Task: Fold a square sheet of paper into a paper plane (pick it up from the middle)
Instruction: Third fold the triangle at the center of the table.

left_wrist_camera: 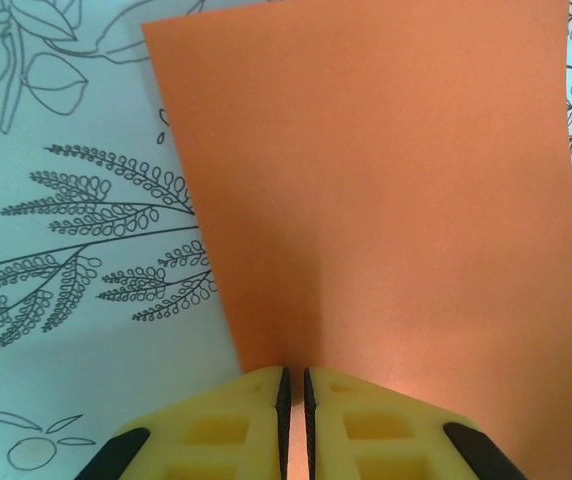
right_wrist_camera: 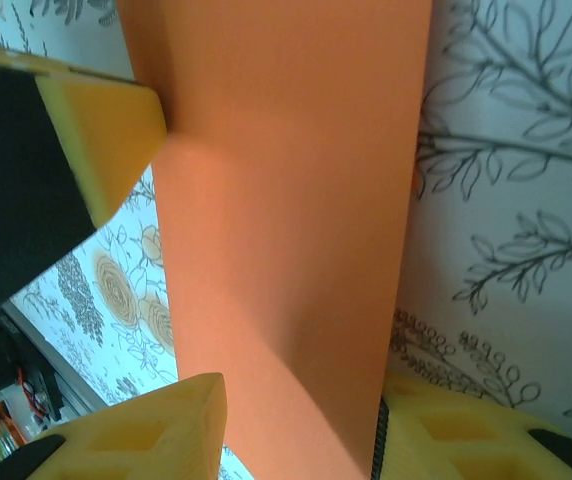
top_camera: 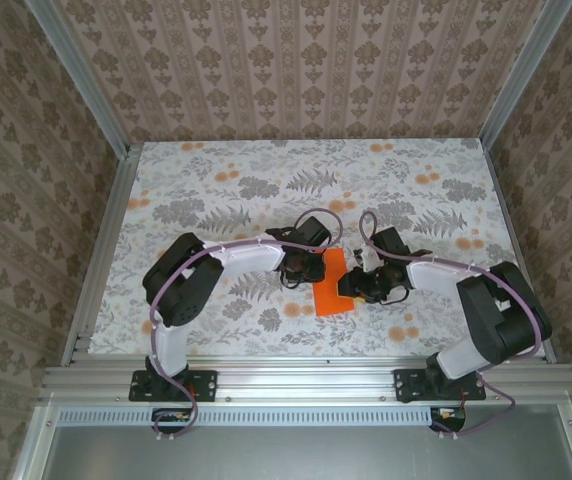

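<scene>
Even, diffuse light fills the sharp top view; the wrist views run cooler and bluish, a soft shadow grades across the orange paper point(right_wrist_camera: 286, 250), and their lower edges seem defocused.

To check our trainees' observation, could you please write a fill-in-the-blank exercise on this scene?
1. The paper is coloured ____.
2. The left gripper is ____ on the paper's edge.
3. The table has a ____ print.
Missing words: orange; shut; floral.
</scene>
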### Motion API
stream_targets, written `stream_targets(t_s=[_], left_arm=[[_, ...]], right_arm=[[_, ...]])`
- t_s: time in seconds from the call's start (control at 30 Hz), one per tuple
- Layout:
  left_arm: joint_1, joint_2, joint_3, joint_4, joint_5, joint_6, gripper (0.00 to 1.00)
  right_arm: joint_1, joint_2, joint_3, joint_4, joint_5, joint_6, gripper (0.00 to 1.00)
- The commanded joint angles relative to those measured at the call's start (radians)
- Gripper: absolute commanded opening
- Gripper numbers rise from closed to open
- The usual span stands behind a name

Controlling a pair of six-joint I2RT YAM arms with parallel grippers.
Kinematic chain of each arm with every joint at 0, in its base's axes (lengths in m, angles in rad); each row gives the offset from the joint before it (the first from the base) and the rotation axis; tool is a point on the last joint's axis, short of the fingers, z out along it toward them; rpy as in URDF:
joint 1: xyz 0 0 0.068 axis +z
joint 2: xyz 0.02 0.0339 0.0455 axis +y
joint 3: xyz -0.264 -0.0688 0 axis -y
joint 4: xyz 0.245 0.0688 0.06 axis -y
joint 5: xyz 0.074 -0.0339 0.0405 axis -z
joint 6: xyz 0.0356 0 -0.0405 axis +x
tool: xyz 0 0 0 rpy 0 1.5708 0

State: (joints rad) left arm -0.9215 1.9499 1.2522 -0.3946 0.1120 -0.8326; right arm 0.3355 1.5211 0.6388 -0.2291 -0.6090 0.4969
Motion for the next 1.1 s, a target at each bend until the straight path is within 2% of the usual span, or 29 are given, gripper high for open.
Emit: stream_targets(t_s=[0.0,0.2,0.37,0.57,0.7,0.8,0.83,1.07], left_arm=[[0.002,0.037,0.028,-0.06,0.015,0.034,0.16],[-0.002,0.05,0.051,-0.081,0.017,0.053,0.16],[-0.005,0.053,0.065,-0.088,0.018,0.067,0.16],[-0.008,0.042,0.081,-0.106,0.014,0.093,0.17],[-0.009,0.018,0.08,-0.112,0.003,0.104,0.2],[-0.017,-0.015,0.079,-0.113,-0.013,0.114,0.26],[-0.022,-0.031,0.078,-0.114,-0.026,0.121,0.3],[-0.098,-0.191,-0.021,-0.071,-0.158,0.163,0.5]], right_arm=[[-0.02,0.03,0.042,-0.033,0.012,-0.027,0.42],[-0.05,0.077,0.079,-0.042,-0.023,-0.056,0.4],[-0.055,0.087,0.079,-0.039,-0.053,-0.064,0.27],[-0.059,0.073,0.062,-0.042,-0.041,-0.054,0.19],[-0.058,0.068,0.046,-0.027,-0.047,-0.038,0.1],[-0.059,0.068,0.033,-0.008,-0.058,-0.015,0.06],[-0.059,0.067,0.03,-0.002,-0.06,-0.009,0.04],[-0.058,0.063,0.03,0.016,-0.063,0.03,0.04]])
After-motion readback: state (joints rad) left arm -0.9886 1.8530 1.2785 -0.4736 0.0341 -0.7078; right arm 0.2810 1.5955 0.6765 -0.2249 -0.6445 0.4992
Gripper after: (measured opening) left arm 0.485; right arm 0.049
